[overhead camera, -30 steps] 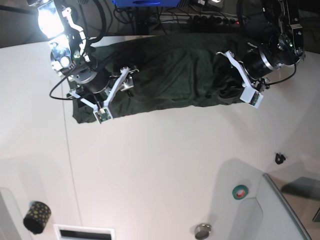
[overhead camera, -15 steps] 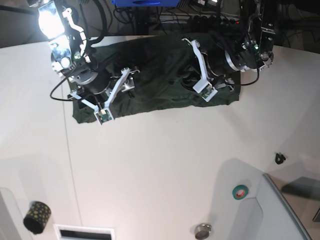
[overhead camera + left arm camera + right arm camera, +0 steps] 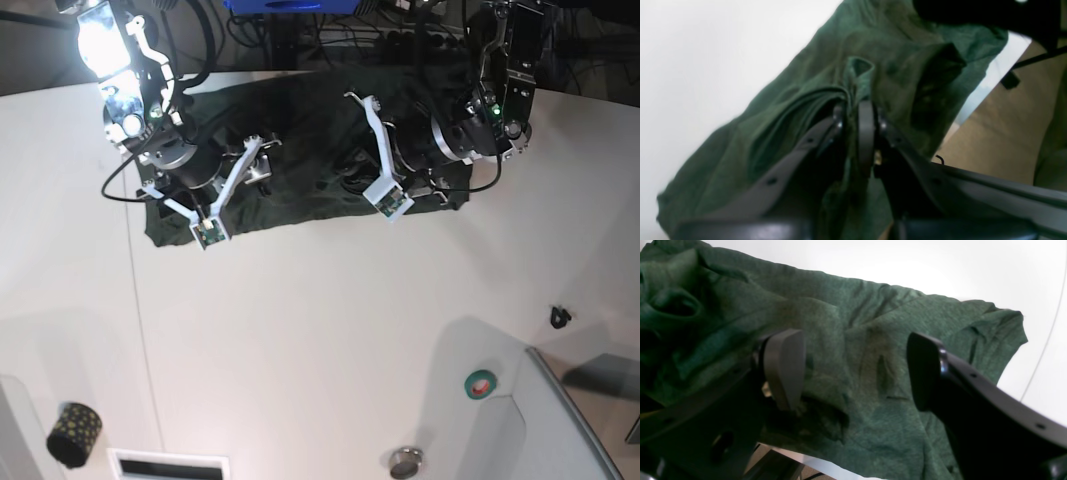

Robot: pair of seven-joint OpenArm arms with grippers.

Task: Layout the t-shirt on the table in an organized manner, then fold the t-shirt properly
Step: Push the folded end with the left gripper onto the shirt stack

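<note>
in the base view, the white table (image 3: 300, 330) fills most of the scene. the dark green t-shirt (image 3: 300, 140) lies at the far side of the table as a wide crumpled band running left to right.

at the left of the base view, the right gripper (image 3: 232, 185) sits over the left end of the t-shirt. its jaws are spread wide, with nothing between them. in the right wrist view, the right gripper's fingertips (image 3: 785, 366) stand well apart above wrinkled green fabric, and the edge of the t-shirt (image 3: 873, 333) ends against bare table beyond.

at the centre-right of the base view, the left gripper (image 3: 365, 170) is over the middle of the t-shirt. its jaws are pressed together, pinching a fold of the fabric. in the left wrist view, the left gripper (image 3: 853, 113) has a raised ridge of the t-shirt (image 3: 813, 83) caught between its fingertips (image 3: 866, 133), with cloth bunched up just beyond them.

near objects, left to right: a dark patterned roll (image 3: 74, 434) near the left edge, a small round metal piece (image 3: 406, 462), a green and red tape roll (image 3: 481, 383), and a small black clip (image 3: 560, 317) on the right.
</note>
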